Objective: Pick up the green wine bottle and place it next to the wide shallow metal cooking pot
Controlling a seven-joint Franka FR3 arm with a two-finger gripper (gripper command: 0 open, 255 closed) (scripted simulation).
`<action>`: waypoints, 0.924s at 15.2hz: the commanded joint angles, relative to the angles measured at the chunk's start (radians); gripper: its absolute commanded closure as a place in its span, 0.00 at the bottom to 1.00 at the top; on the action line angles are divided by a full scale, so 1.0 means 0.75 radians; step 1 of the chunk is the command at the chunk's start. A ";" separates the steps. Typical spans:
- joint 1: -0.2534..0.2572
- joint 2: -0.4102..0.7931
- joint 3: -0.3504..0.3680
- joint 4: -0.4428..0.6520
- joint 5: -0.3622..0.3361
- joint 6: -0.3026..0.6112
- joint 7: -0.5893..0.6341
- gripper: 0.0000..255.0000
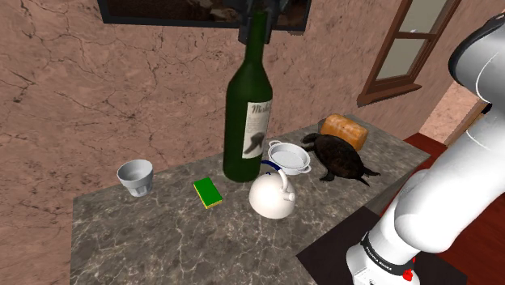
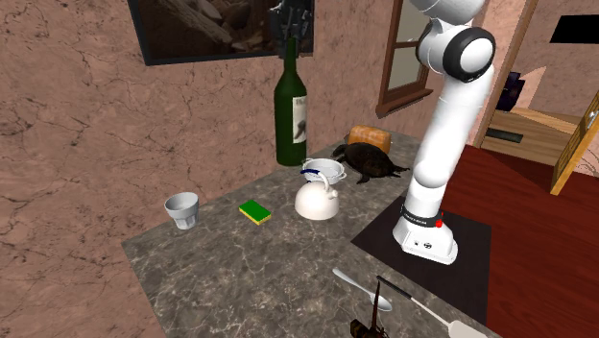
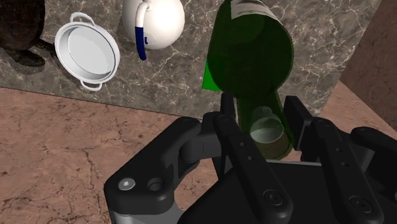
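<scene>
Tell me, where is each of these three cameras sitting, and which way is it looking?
Shoulder view: beside the stand, looking down over the stone table at the green bottle; the white arm shows at its right.
Second exterior view: farther back, facing the same wall; the arm shows from its base upward.
Wrist view: riding on the pincer, looking down the bottle's neck, which it clasps.
Shared: both outside views show the bottle, white kettle and shallow pot.
</scene>
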 commanded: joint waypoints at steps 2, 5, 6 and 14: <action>0.027 0.097 0.047 0.175 -0.068 -0.098 0.041 1.00; 0.096 0.229 0.108 0.397 -0.182 -0.219 0.094 1.00; 0.143 0.290 0.131 0.498 -0.243 -0.273 0.115 1.00; -0.153 -0.153 -0.169 0.047 0.098 -0.174 -0.272 1.00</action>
